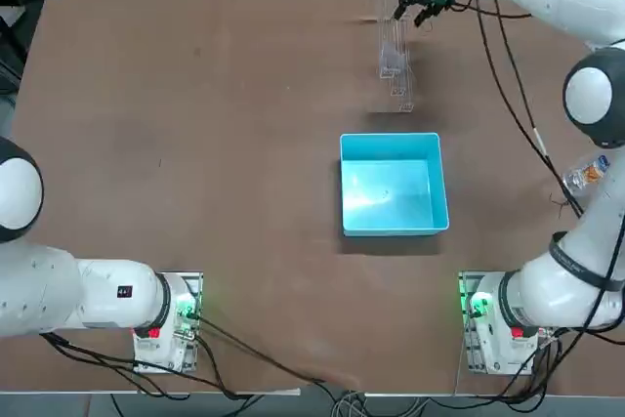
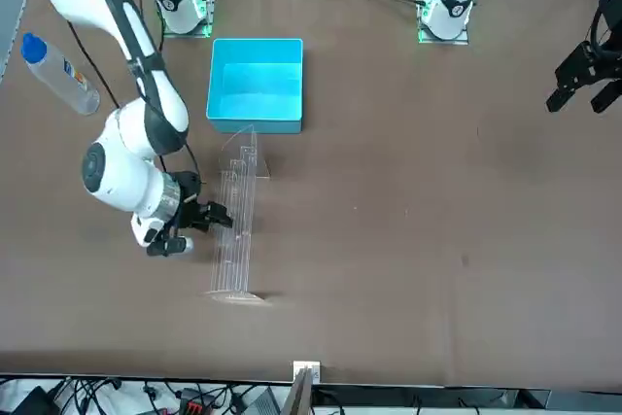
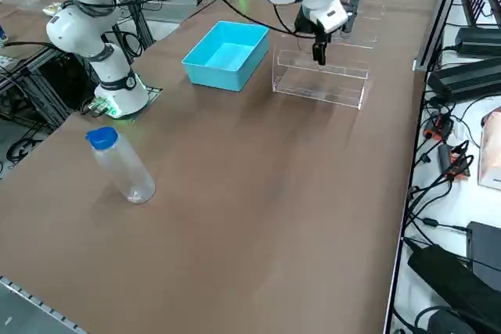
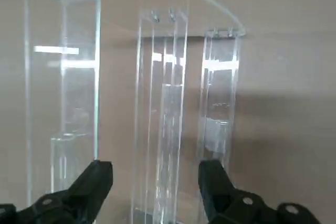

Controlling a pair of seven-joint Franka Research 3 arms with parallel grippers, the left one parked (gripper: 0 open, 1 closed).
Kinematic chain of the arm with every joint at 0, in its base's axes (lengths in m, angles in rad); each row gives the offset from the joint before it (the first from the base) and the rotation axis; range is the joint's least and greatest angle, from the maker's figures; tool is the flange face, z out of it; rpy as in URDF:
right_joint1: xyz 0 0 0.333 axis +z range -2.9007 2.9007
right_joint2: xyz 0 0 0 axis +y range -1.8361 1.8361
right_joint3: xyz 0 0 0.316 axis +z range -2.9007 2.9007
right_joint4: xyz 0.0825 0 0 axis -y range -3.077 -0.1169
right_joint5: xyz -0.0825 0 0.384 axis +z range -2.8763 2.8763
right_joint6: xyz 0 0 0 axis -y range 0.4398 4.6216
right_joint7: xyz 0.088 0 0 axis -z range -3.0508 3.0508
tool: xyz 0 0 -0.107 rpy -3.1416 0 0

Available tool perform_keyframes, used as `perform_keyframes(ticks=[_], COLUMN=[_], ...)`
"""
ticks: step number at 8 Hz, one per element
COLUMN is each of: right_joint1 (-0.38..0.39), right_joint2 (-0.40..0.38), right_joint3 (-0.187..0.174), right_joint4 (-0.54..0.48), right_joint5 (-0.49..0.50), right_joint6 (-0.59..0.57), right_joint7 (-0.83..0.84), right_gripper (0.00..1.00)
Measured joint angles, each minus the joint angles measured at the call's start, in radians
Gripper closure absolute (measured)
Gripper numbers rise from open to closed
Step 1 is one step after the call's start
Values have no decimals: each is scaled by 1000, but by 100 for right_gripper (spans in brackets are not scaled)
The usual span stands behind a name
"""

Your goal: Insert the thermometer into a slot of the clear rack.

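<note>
The clear rack (image 1: 395, 54) stands upright at the far side of the table, beyond the blue box; it also shows in the front view (image 2: 236, 225) and the right side view (image 3: 321, 84). My right gripper (image 1: 411, 13) hovers at the rack's far end on its right side, fingers open (image 2: 204, 230). In the wrist view my gripper (image 4: 156, 174) straddles the middle slot column of the rack (image 4: 63, 77), with nothing pinched. A thin pale upright strip, apparently the thermometer (image 4: 171, 129), stands inside that column, hard to separate from the clear walls.
A light-blue square box (image 1: 391, 185) sits on the table nearer the arm bases than the rack. A plastic bottle with a blue cap (image 3: 121, 166) stands near the table's right edge. Black cables trail from the right arm above the table.
</note>
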Motion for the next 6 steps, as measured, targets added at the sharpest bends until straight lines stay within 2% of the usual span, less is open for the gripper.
perform_keyframes(ticks=[4, 6], right_joint1=[-7, -8], right_joint2=[-145, -222], right_joint3=[-73, -91], right_joint4=[7, 10], right_joint5=[-59, -133], right_joint6=[-195, -264], right_joint7=[0, 0], right_gripper=[0, 0])
